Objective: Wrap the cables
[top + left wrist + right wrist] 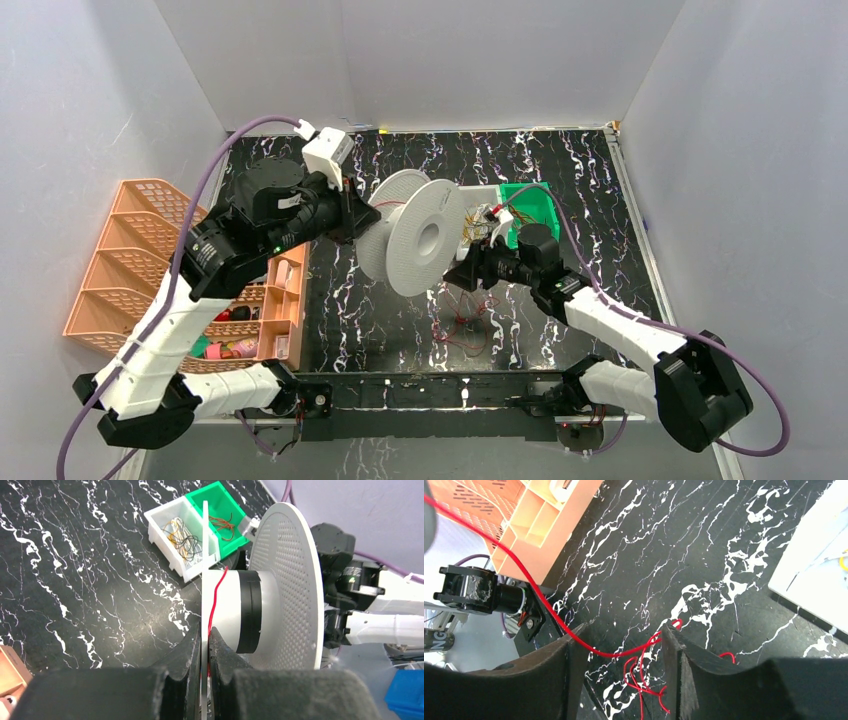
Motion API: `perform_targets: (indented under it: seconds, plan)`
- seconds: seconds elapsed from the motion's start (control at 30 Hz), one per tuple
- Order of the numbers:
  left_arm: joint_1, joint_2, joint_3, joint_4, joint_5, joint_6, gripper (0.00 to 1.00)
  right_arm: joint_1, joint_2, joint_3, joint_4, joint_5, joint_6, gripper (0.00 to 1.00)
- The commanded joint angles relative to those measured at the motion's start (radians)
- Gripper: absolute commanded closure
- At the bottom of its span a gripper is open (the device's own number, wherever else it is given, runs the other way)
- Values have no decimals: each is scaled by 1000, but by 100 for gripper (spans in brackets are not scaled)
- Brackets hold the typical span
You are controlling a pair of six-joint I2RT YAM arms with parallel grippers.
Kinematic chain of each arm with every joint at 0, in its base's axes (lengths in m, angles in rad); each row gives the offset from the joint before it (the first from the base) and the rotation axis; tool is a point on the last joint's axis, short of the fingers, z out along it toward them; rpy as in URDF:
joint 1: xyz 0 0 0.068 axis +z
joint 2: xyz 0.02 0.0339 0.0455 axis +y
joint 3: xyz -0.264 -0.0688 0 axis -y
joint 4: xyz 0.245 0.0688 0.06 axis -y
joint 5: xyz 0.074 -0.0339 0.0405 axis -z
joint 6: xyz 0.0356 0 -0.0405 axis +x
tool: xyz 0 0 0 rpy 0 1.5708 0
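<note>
My left gripper (205, 645) squeezes the white spool (285, 580) by its thin rim, holding it up so wire can go round it. My right gripper (624, 647) is let go, and the red cables (636, 672) lie loose on the table (704, 540) under its spread fingers.

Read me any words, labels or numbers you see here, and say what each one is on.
"NG": cut-off letters on a pale part at the right wrist view's left edge.
Too blurred to read: the sticker on the black joint.
Nothing else legible.
</note>
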Motion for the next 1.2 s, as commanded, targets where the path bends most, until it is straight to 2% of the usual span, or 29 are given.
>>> perform_targets:
  seconds: [0.0,0.2,0.3,0.57,0.77,1.0,1.03,1.17]
  plan:
    - [1,-52,65,122,-30,-40,100,26,17,-18,155,26,56,37]
    - [1,-79,70,153,-96,-49,100,68,26,-66,198,182,103,26]
    - [1,-81,72,155,-102,-48,100,81,32,-91,222,205,117,23]
    - [1,-89,53,165,-131,-58,100,120,116,-105,298,187,117,25]
    - [1,-100,28,171,-191,-78,100,159,185,-115,358,168,115,46]
    - [2,-106,-9,194,-294,-92,100,232,147,-122,311,219,101,97]
    - [1,-106,-19,201,-314,-94,100,248,134,-122,294,229,98,100]
    - [2,-105,-82,268,-401,-83,100,330,94,-118,251,277,106,100]
